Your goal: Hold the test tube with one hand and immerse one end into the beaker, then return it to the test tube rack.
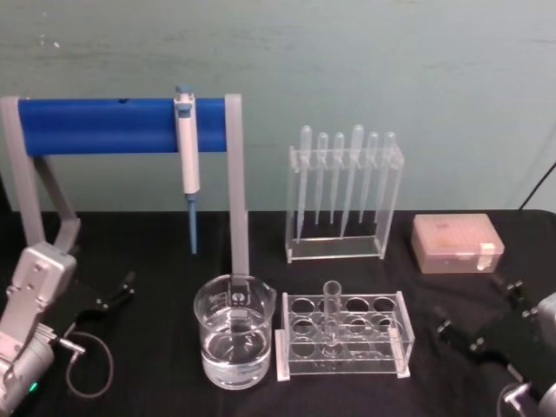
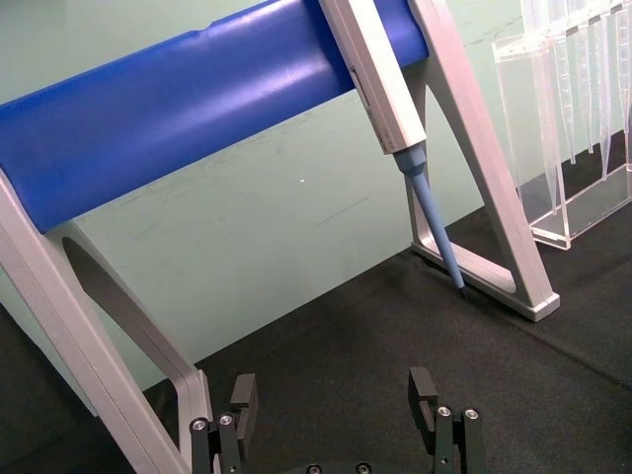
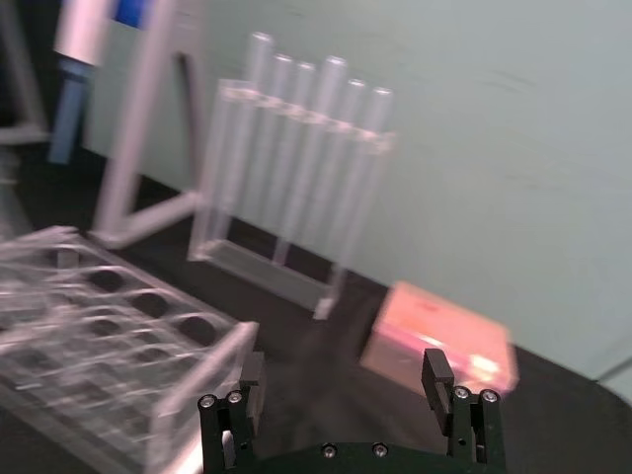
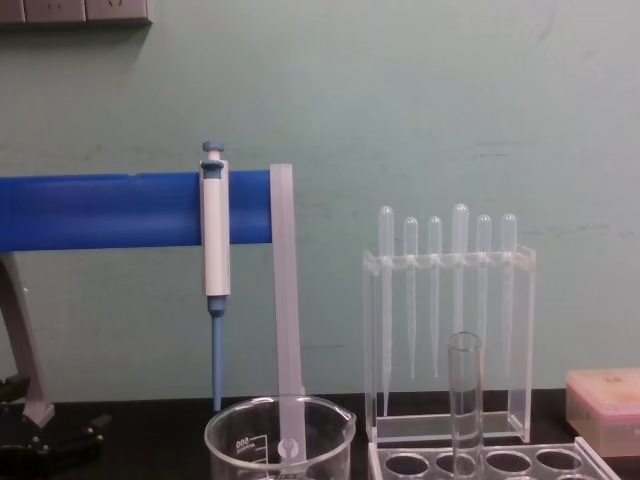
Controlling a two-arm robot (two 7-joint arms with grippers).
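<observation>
The test tube (image 1: 332, 314) stands upright in a clear rack (image 1: 395, 358) right of the beaker (image 1: 234, 340), which holds clear liquid. In the chest view the test tube (image 4: 464, 398) rises above the rack (image 4: 590, 458), with the beaker (image 4: 280, 440) to its left. My left gripper (image 1: 109, 300) rests low at the left of the table, open and holding nothing, well left of the beaker. The left wrist view shows its fingers (image 2: 242, 400) spread over bare black mat. My right gripper (image 1: 479, 311) is open to the right of the rack, its fingers (image 3: 437, 372) apart with nothing between them.
A blue-barred stand (image 1: 113, 124) at the back left carries a white-and-blue pipettor (image 1: 187, 148). Behind the tube rack stands a clear holder of plastic pipettes (image 1: 343, 195), and a pink box (image 1: 456, 243) lies at the back right. A cable (image 1: 91, 369) loops by my left arm.
</observation>
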